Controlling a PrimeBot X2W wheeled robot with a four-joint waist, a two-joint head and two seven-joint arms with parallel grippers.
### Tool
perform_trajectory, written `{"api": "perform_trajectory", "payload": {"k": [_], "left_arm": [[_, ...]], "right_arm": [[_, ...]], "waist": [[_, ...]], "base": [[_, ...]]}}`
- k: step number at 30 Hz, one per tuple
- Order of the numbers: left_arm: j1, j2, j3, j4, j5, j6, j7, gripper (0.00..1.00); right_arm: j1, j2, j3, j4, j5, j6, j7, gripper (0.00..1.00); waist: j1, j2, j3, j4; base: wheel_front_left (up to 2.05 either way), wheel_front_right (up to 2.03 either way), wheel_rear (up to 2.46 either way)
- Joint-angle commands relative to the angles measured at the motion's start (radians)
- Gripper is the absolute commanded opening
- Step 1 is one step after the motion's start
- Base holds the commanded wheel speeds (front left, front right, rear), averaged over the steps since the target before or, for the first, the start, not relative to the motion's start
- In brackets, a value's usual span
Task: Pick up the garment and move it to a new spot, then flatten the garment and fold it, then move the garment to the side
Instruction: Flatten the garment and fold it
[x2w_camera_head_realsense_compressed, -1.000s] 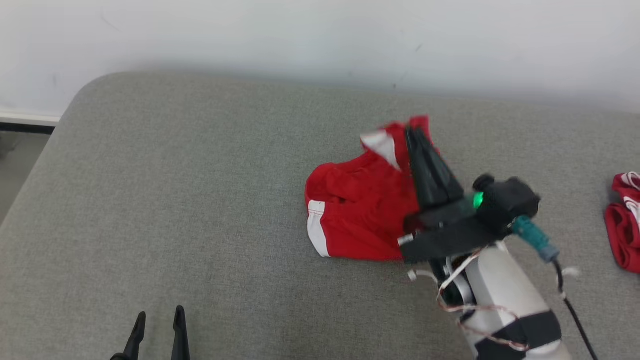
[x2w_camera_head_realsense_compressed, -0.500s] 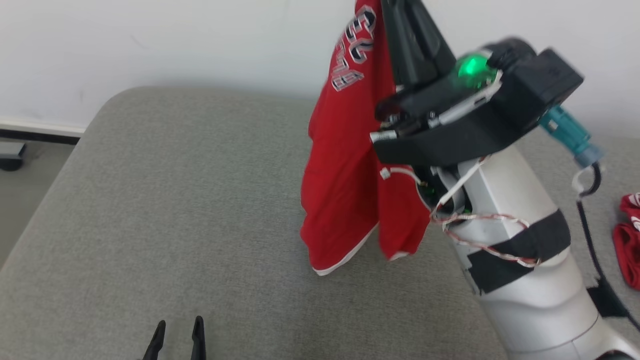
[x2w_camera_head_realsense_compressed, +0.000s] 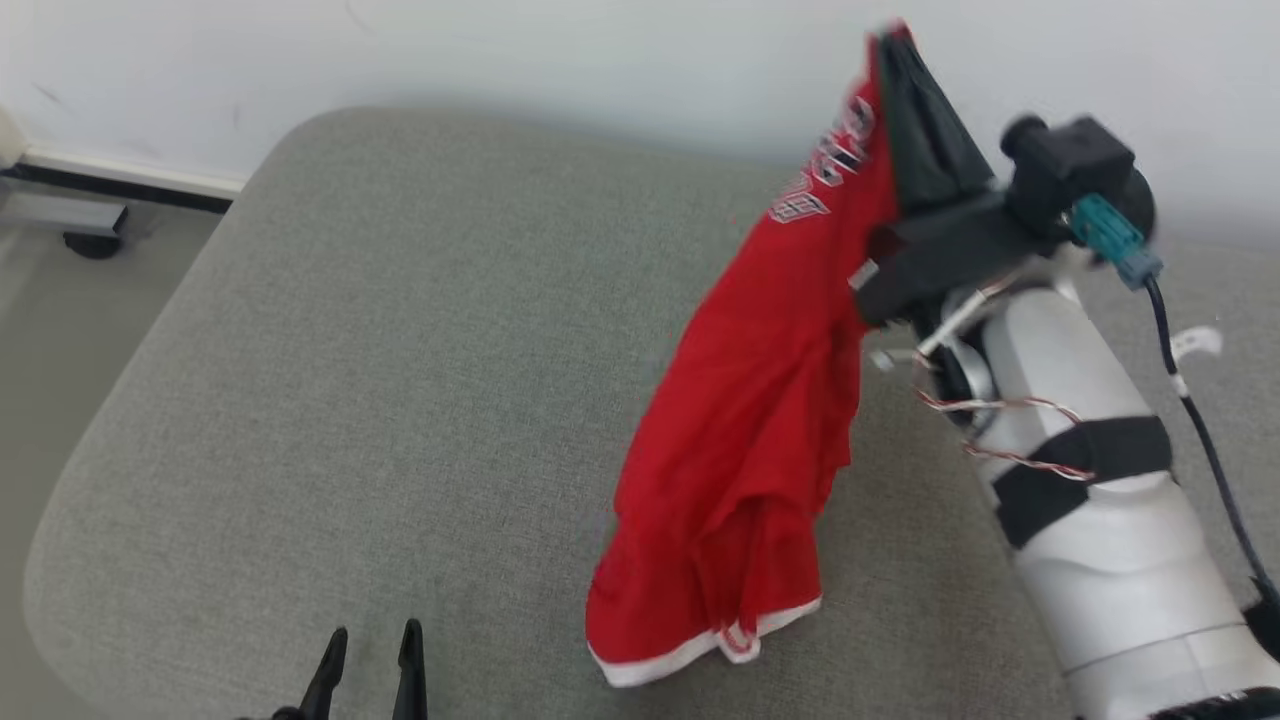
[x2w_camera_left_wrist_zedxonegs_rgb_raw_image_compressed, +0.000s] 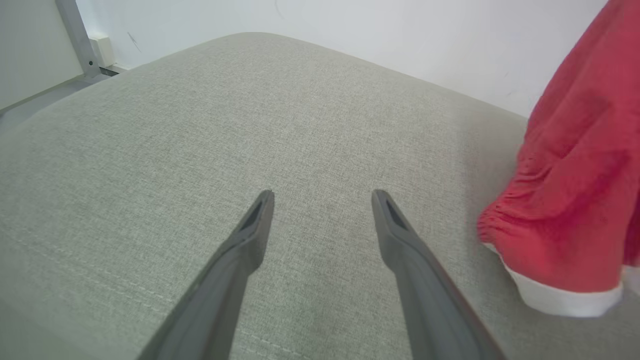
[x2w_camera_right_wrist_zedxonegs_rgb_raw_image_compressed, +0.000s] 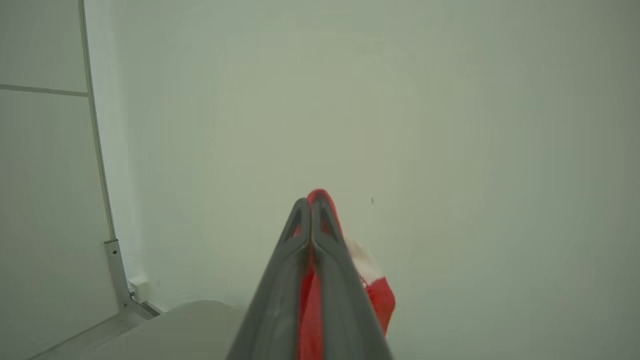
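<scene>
I am holding the red cloth garment with the white trim (x2w_camera_head_realsense_compressed: 750, 430) up in the air. My right gripper (x2w_camera_head_realsense_compressed: 895, 45) is pinched shut on its top edge. In my right wrist view the two dark fingers are pressed together with red cloth squeezed between them, and the white wall (x2w_camera_right_wrist_zedxonegs_rgb_raw_image_compressed: 450, 125) is behind.

The garment hangs down long and loose from that pinch. It has some letters near the top, but they are too blurry to read. Its white bottom edge is down low by the big soft grey cushion (x2w_camera_head_realsense_compressed: 400, 350). I cannot tell if the edge touches the cushion or is just above it.

My left gripper (x2w_camera_head_realsense_compressed: 372, 632) is low and near me, over the cushion. Its fingers are spread wide apart and there is nothing between them. In my left wrist view the garment's white edge is off to the right of those fingers, near but not touching.

So how far am I? I think only the first bit is done: the garment is picked up. It is not put down in a new spot yet. After that I need to spread it flat, fold it, and move it to the side. That is most of the job.
</scene>
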Motion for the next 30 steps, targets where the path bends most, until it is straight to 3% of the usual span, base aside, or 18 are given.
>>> {"api": "perform_trajectory", "payload": {"k": [1,2,3,4,9,14,30], "left_arm": [[-0.023,-0.001,-0.007,-0.008,-0.008,0.004,-0.003,1.0],[-0.026,-0.001,-0.01,-0.008,-0.01,0.005,-0.003,1.0],[-0.03,-0.001,-0.014,-0.008,-0.009,0.005,-0.003,1.0],[-0.036,-0.001,-0.016,-0.009,-0.008,0.006,-0.003,1.0],[-0.049,-0.001,-0.017,-0.008,-0.002,0.006,-0.003,1.0],[-0.04,-0.001,-0.005,-0.003,0.008,0.006,-0.003,1.0],[0.035,-0.001,0.039,-0.008,0.05,0.003,-0.003,1.0]], "right_arm": [[0.028,-0.032,-0.044,0.074,-0.051,-0.003,0.0,0.16],[0.039,-0.041,-0.079,0.112,-0.066,-0.003,0.0,0.39],[0.054,-0.057,-0.108,0.157,-0.101,-0.003,0.001,0.81],[0.064,-0.069,-0.145,0.195,-0.126,-0.003,0.0,1.0],[0.105,-0.065,-0.281,0.249,-0.211,-0.003,0.0,1.0],[0.17,-0.036,-0.31,0.198,-0.228,-0.003,0.0,1.0],[0.535,0.026,-0.069,-0.009,-0.086,-0.003,0.0,1.0]], "waist": [[0.0,-0.0001,0.045,0.015],[0.0,-0.0001,0.053,0.015],[0.0,-0.0001,0.06,0.014],[0.0,-0.0001,0.064,0.013],[0.0,-0.0001,0.066,-0.005],[0.0,-0.0001,0.038,-0.035],[0.0,-0.0001,-0.091,-0.164]], "base": [[0.0,0.0,0.0],[0.0,0.0,0.0],[0.0,0.0,0.0],[0.0,0.0,0.0],[0.0,0.0,0.0],[0.0,0.0,0.0],[0.0,0.0,0.0]]}}
